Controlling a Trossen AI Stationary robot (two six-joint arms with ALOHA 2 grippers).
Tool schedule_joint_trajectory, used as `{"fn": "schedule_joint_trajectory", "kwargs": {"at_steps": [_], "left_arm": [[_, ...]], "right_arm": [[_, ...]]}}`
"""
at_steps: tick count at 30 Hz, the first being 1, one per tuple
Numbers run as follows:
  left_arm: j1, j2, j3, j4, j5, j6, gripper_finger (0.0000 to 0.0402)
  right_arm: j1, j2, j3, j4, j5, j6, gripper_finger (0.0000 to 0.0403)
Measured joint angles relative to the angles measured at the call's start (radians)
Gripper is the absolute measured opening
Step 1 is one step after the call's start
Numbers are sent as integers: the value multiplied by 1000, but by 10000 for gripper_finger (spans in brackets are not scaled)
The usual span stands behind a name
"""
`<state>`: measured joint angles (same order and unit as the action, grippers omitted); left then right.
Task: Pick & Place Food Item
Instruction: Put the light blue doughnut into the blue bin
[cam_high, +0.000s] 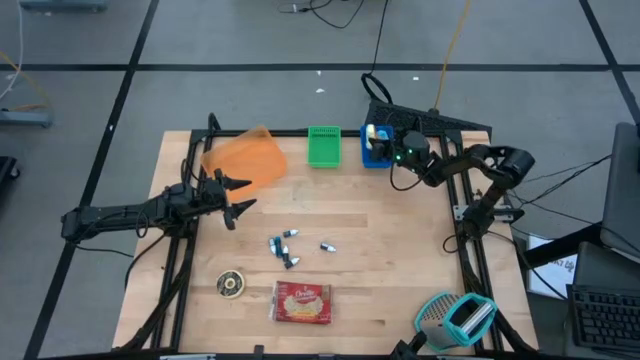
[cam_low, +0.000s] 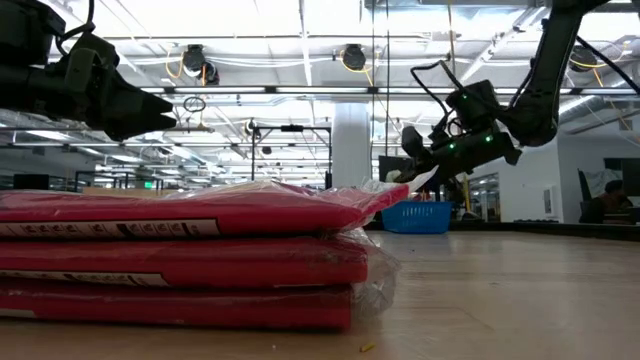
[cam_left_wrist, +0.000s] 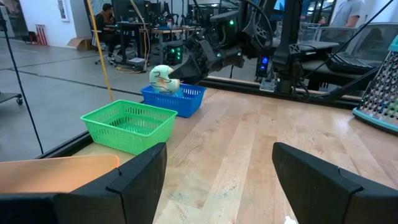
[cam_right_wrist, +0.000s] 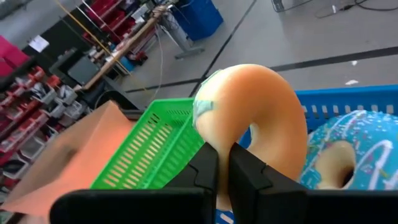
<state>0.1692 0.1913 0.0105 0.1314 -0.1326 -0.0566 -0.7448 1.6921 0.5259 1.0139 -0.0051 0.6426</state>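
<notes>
My right gripper (cam_high: 385, 148) is at the back of the table, a little right of centre, over the blue basket (cam_high: 375, 150), shut on a tan donut with pale green icing (cam_right_wrist: 255, 112). The same donut (cam_left_wrist: 163, 78) shows above the basket's rim (cam_left_wrist: 180, 99) in the left wrist view. A second donut with blue icing and sprinkles (cam_right_wrist: 348, 162) lies in the blue basket. A green basket (cam_high: 323, 146) stands just left of the blue one. My left gripper (cam_high: 240, 197) waits open over the table's left side, with nothing between its fingers. My right gripper pinches the donut's ring at its lower left part (cam_right_wrist: 214, 146) between the two fingers. The fingers come nearly level from the table's right side. The donut stands on edge, its arch rising above the fingertips, over the blue basket. Whether it touches what lies inside cannot be told.
An orange board (cam_high: 245, 160) lies at the far left beside the green basket. Small wrapped items (cam_high: 290, 245) sit mid-table. A red packet (cam_high: 302, 302) and a round tin (cam_high: 231, 284) lie near the front edge, a teal grater (cam_high: 455, 318) at the front right.
</notes>
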Motion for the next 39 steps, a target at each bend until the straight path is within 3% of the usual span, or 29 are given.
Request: {"fn": "schedule_joint_trajectory", "kwargs": {"at_steps": [10,21,33,39], "left_arm": [[0,0,0,0,0,0,296],[0,0,0,0,0,0,296],[0,0,0,0,0,0,296],[0,0,0,0,0,0,296]], "right_arm": [[1,105,26,20,0,-1,21],[1,60,26,6,9,-88,61],[1,13,25,-55,89,-183,133],[1,13,25,-56,90,-203,146]]}}
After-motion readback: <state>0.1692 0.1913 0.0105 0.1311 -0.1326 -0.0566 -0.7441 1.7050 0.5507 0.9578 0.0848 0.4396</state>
